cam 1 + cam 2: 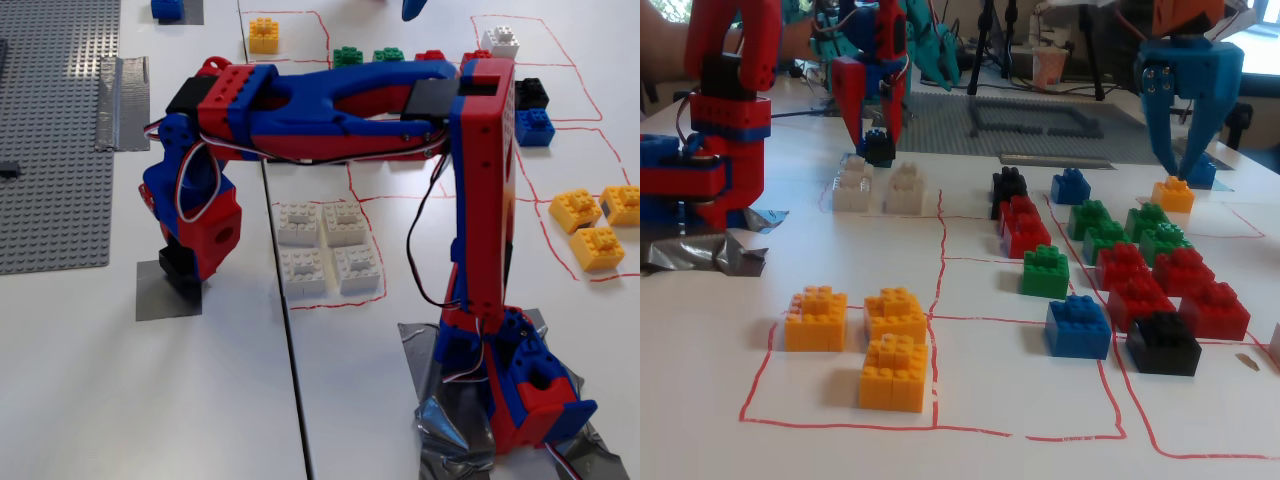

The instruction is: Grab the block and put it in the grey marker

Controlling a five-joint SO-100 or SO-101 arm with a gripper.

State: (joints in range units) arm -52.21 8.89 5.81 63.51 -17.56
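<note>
Left to right in the top-down fixed view: grey baseplate (55,130) at far left, with a strip of silver tape (122,88) on its right edge. Next the marker (165,298), a flat dark-grey patch on the white table (150,400). Gripper (182,272) sits right over the marker's upper right part, fingers closed around the block (178,264), black, pinched at the tip. Block looks at or just above the patch; contact can't be told from here. In the low fixed view the gripper (878,150) hangs down with the block (878,146) in its jaws, low to the table, just behind the white bricks (880,187); marker not clear in that view.

Further right: four white bricks (328,248) in a red-outlined cell, then the arm's upright link and base (520,390) on crinkled tape, then yellow bricks (595,222) at far right. A second, blue gripper (1188,90) hangs well in front of a yellow brick at the back of the low view, not part of this job.

Progress: grab is done, carry is done, block is over the marker. Left: set it flat on the patch, open the jaws, pull away. Block sits toward the patch's upper right, so it may need a small nudge toward centre before release.
</note>
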